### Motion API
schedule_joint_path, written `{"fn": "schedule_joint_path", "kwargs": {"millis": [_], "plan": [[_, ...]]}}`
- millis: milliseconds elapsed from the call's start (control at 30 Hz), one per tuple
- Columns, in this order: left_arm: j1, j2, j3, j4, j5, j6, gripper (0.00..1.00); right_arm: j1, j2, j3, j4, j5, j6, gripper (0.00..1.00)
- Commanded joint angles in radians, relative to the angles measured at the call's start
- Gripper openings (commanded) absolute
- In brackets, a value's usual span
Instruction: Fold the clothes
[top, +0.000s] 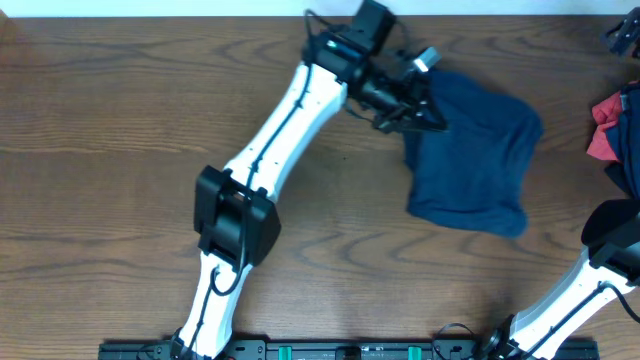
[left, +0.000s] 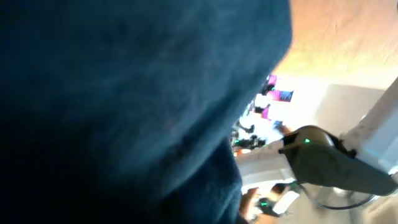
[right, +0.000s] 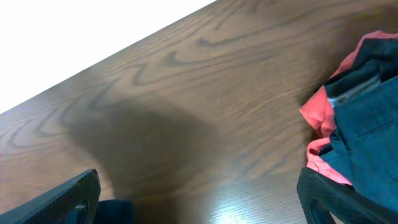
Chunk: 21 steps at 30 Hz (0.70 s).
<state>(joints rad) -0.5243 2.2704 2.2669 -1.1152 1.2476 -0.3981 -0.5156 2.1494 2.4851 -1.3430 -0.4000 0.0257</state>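
The clothes are a dark navy-blue garment (top: 475, 150), held up over the table right of centre. My left gripper (top: 428, 110) is at its upper left edge, shut on the cloth and lifting that edge. In the left wrist view the navy fabric (left: 124, 106) fills most of the frame and hides the fingers. My right gripper (right: 199, 205) is open and empty, high over bare wood at the right edge of the table, with a small dark corner of fabric (right: 115, 211) by its left finger.
A pile of red and dark clothes (top: 615, 130) lies at the table's right edge and shows in the right wrist view (right: 354, 130). The left arm (top: 280, 140) stretches diagonally across the table's middle. Bare wood lies to the left.
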Motion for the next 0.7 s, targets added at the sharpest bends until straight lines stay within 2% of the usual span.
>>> {"fn": "schedule_joint_path", "kwargs": {"millis": [0,100,200,300,433,667], "plan": [[0.101,-0.029,0.013,-0.138,-0.071,0.162,0.06,0.016,-0.001,0.014,-0.003,-0.019,-0.005,0.99],[0.169,-0.029,0.013,-0.299,-0.287,0.238,0.06,0.026,-0.001,0.014,-0.011,-0.019,-0.006,0.99],[0.225,-0.029,0.013,-0.394,-0.343,0.319,0.06,0.037,-0.001,0.014,-0.014,-0.019,-0.013,0.99],[0.266,-0.029,0.013,-0.486,-0.423,0.319,0.06,0.046,-0.001,0.014,-0.02,-0.019,-0.012,0.99],[0.294,-0.029,0.0,-0.572,-0.624,0.312,0.06,0.062,-0.001,0.014,-0.027,-0.019,-0.013,0.99],[0.279,-0.028,-0.025,-0.56,-0.717,0.193,0.06,0.093,-0.001,0.014,-0.039,-0.018,-0.016,0.99]]}}
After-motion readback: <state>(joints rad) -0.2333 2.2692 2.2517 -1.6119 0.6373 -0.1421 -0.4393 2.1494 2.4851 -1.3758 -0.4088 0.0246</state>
